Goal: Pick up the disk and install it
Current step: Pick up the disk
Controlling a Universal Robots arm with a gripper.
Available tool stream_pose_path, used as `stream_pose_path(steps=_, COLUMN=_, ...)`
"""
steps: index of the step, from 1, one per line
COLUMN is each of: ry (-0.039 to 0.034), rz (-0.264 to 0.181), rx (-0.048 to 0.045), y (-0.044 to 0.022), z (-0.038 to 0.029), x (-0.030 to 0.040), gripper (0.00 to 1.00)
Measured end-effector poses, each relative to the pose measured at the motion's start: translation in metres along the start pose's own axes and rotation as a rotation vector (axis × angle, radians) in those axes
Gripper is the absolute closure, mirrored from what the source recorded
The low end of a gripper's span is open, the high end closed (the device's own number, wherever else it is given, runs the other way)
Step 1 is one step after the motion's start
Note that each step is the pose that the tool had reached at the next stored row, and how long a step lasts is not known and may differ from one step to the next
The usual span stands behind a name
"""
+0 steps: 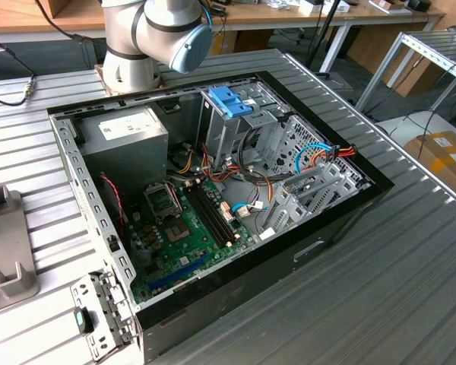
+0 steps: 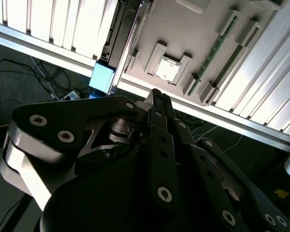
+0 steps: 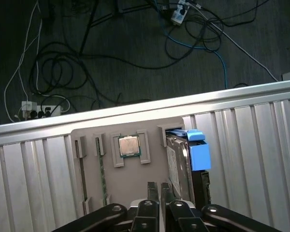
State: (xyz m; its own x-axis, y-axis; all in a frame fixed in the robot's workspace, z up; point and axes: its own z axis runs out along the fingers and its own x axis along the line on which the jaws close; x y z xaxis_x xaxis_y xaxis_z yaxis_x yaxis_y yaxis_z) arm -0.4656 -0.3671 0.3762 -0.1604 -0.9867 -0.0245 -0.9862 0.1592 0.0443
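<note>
**A:** What sits on the worktop (image 1: 380,296)?

**B:** At the exterior view's left edge there is a grey plate with upright brackets (image 1: 4,258). To its right lies the open computer case (image 1: 235,293).

**A:** And what is inside the case?

**B:** From its left come a power supply (image 1: 125,131) and then the motherboard (image 1: 186,228). Next is a tall drive cage (image 1: 232,129) topped by a blue latch (image 1: 229,101). At the right is a lower metal cage (image 1: 311,190), with blue and orange cables (image 1: 319,152) behind it.

**A:** Where is the disk?

**B:** In the first wrist view, the disk (image 3: 178,164), blue at one end, stands on edge in a slot of a grey holder (image 3: 92,133). The neighbouring cradle holds a processor chip (image 3: 129,146). A memory stick (image 3: 102,169) stands in a slot beyond that.

**A:** And the end effector?

**B:** The end effector (image 3: 158,189) hangs over the holder near the disk and apart from it. Its fingertips are pressed together on nothing.
</note>
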Motion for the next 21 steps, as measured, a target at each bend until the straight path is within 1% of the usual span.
stream_pose_path(steps=1, ry=0.0000, rz=0.000, rx=0.0000, y=0.0000, z=0.0000, x=0.0000, gripper=0.77)
stream_pose_path(steps=3, ry=0.0000, rz=0.000, rx=0.0000, y=-0.0001, z=0.0000, x=0.0000, gripper=0.77)
stream_pose_path(steps=8, ry=0.0001, rz=0.000, rx=0.0000, y=-0.0001, z=-0.0001, x=0.0000, gripper=0.47)
stream_pose_path(steps=9, ry=0.0000, rz=0.000, rx=0.0000, y=-0.0001, z=0.0000, x=0.0000, gripper=0.47)
stream_pose_path(steps=10, ry=0.0001, rz=0.000, rx=0.0000, y=-0.0002, z=0.0000, x=0.0000, gripper=0.40)
stream_pose_path(steps=16, ry=-0.0001, rz=0.000, rx=0.0002, y=-0.0003, z=0.0004, x=-0.0002, gripper=0.40)
stream_pose_path(steps=21, ry=0.0001, rz=0.000, rx=0.0000, y=0.0002, z=0.0016, x=-0.0028, gripper=0.40)
